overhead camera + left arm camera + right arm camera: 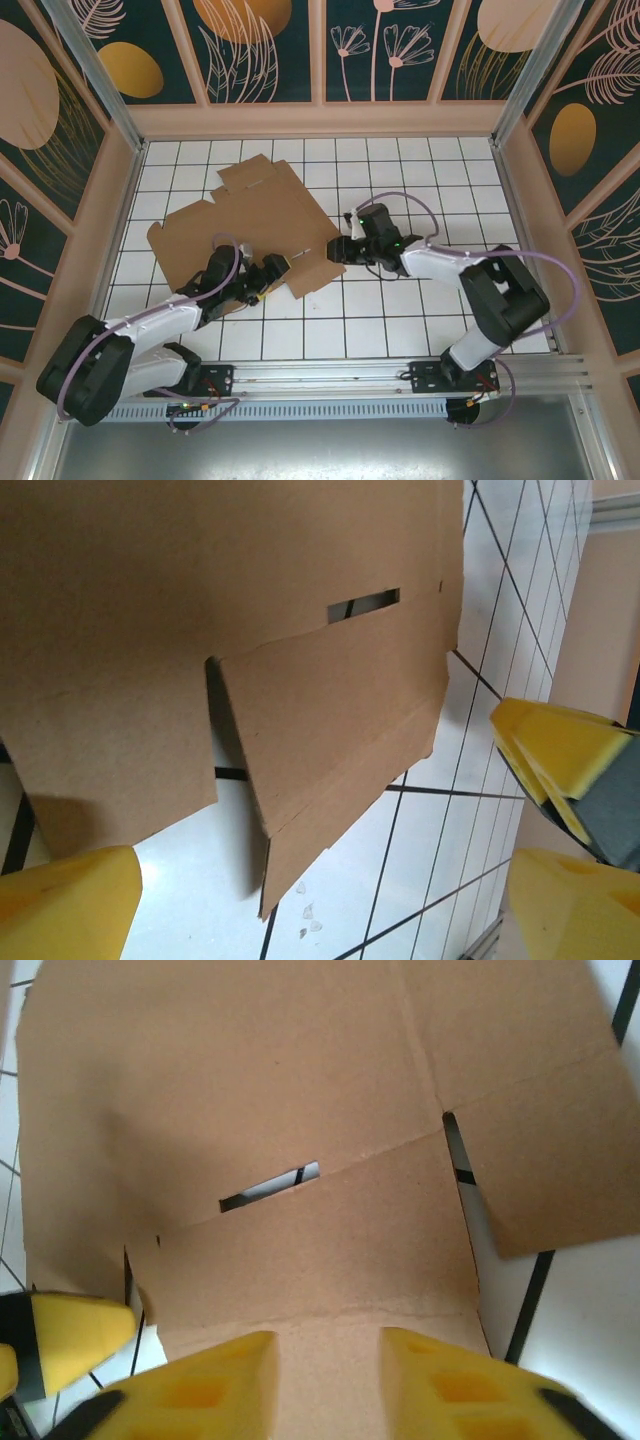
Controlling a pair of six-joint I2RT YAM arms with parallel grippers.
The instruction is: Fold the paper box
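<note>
Looking from above, I see the plain brown die-cut cardboard sheet of the paper box (pixel 260 215) lying flat on the white tiled table (pixel 420 310), with no wall raised, so the folding is all still to do. Both arms reach low to its near edge. My left gripper (pixel 320 880) stands wide apart before a flap (pixel 340 740). My right gripper (pixel 328 1345) stands narrow over cardboard; whether it pinches, I cannot tell.

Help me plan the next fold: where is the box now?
In the top view the box lies unfolded on the table left of centre, its near edge by the left gripper, its right flap by the right gripper.
</note>
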